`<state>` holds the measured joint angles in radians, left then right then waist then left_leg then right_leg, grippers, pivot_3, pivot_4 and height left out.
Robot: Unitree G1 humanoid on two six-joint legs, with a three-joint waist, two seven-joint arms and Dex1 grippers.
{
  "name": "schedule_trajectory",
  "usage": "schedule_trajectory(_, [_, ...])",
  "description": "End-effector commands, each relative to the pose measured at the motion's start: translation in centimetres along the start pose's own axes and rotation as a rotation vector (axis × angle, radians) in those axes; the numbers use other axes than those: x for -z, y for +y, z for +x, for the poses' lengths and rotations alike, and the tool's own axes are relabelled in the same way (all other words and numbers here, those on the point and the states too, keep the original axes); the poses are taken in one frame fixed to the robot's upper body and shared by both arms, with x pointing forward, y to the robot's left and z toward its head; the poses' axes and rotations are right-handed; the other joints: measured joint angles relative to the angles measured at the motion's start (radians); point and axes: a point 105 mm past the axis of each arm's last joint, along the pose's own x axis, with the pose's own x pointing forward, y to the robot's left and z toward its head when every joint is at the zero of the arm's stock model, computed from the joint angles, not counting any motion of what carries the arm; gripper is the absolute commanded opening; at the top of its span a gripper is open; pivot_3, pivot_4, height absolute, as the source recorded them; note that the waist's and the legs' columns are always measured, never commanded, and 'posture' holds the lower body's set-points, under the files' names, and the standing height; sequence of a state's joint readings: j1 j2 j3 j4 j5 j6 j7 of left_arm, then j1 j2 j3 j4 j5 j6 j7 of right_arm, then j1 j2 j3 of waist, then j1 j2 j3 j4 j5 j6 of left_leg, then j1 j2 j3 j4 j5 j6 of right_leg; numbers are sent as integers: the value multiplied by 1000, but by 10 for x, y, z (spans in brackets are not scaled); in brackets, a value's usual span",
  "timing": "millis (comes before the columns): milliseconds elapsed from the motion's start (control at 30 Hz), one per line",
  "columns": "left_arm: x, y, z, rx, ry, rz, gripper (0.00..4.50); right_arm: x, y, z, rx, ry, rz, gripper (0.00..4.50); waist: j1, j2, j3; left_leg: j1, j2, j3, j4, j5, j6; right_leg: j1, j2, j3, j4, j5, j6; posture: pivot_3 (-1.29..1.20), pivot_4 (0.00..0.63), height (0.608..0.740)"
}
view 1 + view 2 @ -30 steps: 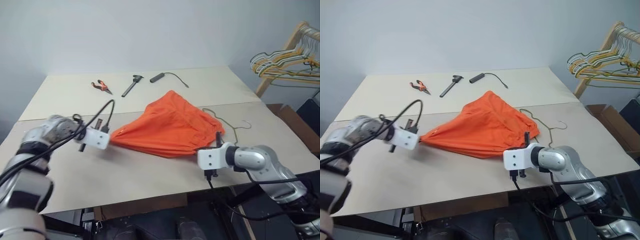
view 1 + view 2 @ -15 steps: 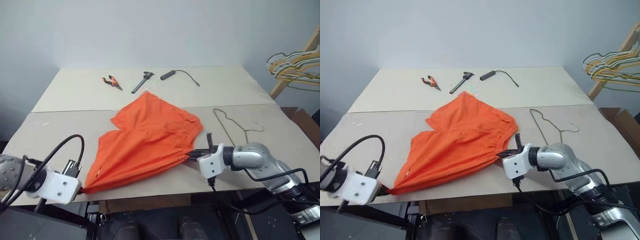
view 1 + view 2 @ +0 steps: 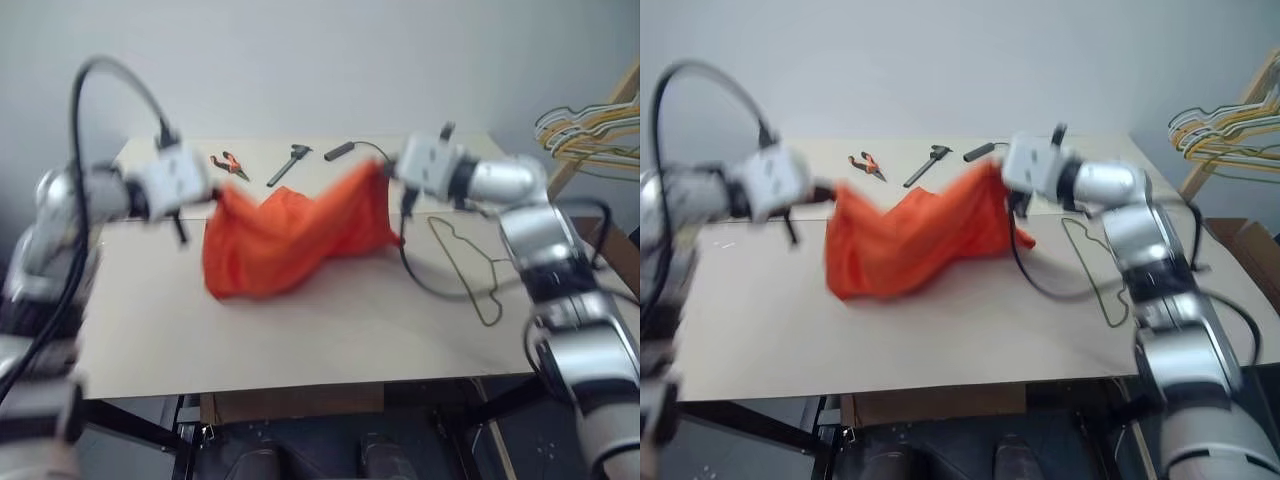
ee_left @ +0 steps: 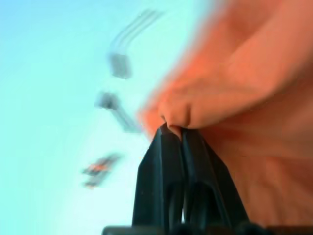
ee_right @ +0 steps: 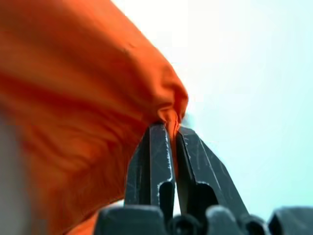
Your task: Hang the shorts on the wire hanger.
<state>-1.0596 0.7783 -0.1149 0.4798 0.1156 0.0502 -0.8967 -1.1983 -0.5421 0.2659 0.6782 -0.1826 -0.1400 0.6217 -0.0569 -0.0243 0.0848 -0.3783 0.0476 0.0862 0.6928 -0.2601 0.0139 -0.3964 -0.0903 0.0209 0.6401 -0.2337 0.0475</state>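
Observation:
The bright orange shorts (image 3: 290,240) hang stretched in the air above the table, sagging in the middle with the lower folds near the tabletop. My left gripper (image 3: 213,195) is shut on the shorts' left corner, fabric pinched between its fingers (image 4: 168,161). My right gripper (image 3: 383,172) is shut on the opposite corner, cloth bunched between its fingers (image 5: 159,156). The olive-green wire hanger (image 3: 470,270) lies flat on the table to the right of the shorts, below my right arm.
Orange-handled pliers (image 3: 229,163), a dark tool (image 3: 288,163) and a black corded device (image 3: 340,151) lie at the table's far edge (image 3: 300,140). A bunch of yellow, white and green hangers (image 3: 590,130) hangs on a wooden rack at the right.
Both grippers rose from the table's near edge and lifted the shorts off the tabletop into the air. The camera view shifted.

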Motion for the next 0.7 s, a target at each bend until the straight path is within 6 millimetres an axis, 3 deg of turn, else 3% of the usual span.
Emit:
schedule_trajectory(33, [-12,85,10,-427,81,34,19,1,-65,11,393,90,41,0,-16,-1,-4,-8,0,0,0,2,-4,-7,-1,0,2,1,0,-64,18,740])
schedule_trajectory(100, [-39,128,-3,-728,78,80,19,-25,-105,4,672,19,87,0,-32,-1,-8,-22,-2,0,-3,5,-10,-22,-3,-1,0,0,1,-71,12,740])
schedule_trajectory(167, [-66,153,-21,-951,7,95,19,-46,-131,-12,881,-82,108,0,-46,-2,-8,-32,-6,1,-11,5,-11,-37,-9,-1,1,0,2,-79,5,740])
schedule_trajectory(233, [-90,167,-37,-1096,-89,111,19,-62,-146,-28,1017,-201,119,0,-58,-2,-8,-37,-11,3,-19,5,-11,-48,-16,-6,2,-1,4,-78,2,740])
schedule_trajectory(333, [-108,164,-42,-1143,-192,218,19,-64,-143,-38,1070,-260,41,0,-74,-2,-8,-39,-16,5,-31,6,-11,-56,-22,-10,2,-2,5,-76,9,740])
schedule_trajectory(433, [-99,141,-24,-1016,-243,284,19,-42,-115,-31,950,-243,-54,0,-86,-2,-8,-39,-16,6,-32,5,-10,-56,-23,-14,0,-2,6,-79,22,740])
schedule_trajectory(500, [-79,105,-3,-821,-280,328,19,-11,-82,-25,778,-189,-101,0,-92,-1,-9,-36,-16,8,-31,6,-10,-50,-23,-15,-2,-3,7,-72,36,740])
schedule_trajectory(567, [-57,64,10,-619,-322,327,19,18,-48,-25,617,-141,-137,0,-95,0,-9,-22,-14,8,-31,6,-9,-29,-23,-18,-15,-4,8,-69,47,740])
schedule_trajectory(633, [-40,26,12,-464,-357,309,19,41,-11,-29,448,-129,-131,0,-105,0,-9,-15,-15,10,-29,8,-6,-22,-24,-16,-14,-1,9,-66,60,740])
schedule_trajectory(700, [-17,-29,-1,-244,-355,242,19,56,30,-36,254,-151,-89,0,-123,0,-8,-17,-15,10,-28,10,-4,-25,-24,-13,-14,5,9,-62,74,740])
